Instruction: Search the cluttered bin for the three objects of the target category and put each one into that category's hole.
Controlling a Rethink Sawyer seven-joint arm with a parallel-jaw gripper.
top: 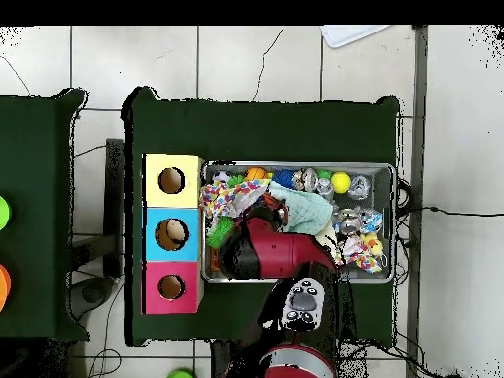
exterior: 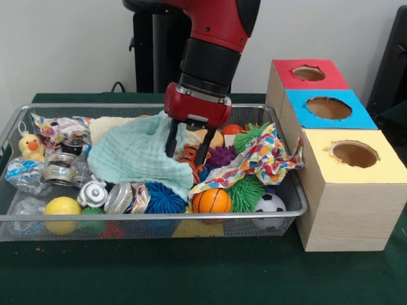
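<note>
Front view shows the bench covered in dark green cloth, with a wire mesh bin on it and a row of three boxes touching the bin's side: a red-topped box farthest, a blue-topped box in the middle, and a yellow-topped box nearest, each with a round hole in its lid. Overhead, something pale sits inside the blue box's hole; what it is cannot be told.

Inside the bin, the largest loose thing is a mint green cloth spread over the middle, then a strip of multicoloured confetti-print fabric toward the boxes. Under and around them lie small toys: a green spiky ball, a blue spiky ball, a purple spiky ball, a mini basketball, a mini soccer ball, a yellow ball and a rubber duck. The target category is not stated, so which of these count is open.

The claw reaches down just beside the cloth's edge, its two dark fingers spread fully apart over an orange-brown toy. They appear to straddle it rather than clamp it; nothing is lifted.

My reading is that this is the search-and-grasp step. The next move calls for closing squarely on one toy without snagging the cloth, then a clear lift and carry across to the matching hole.
</note>
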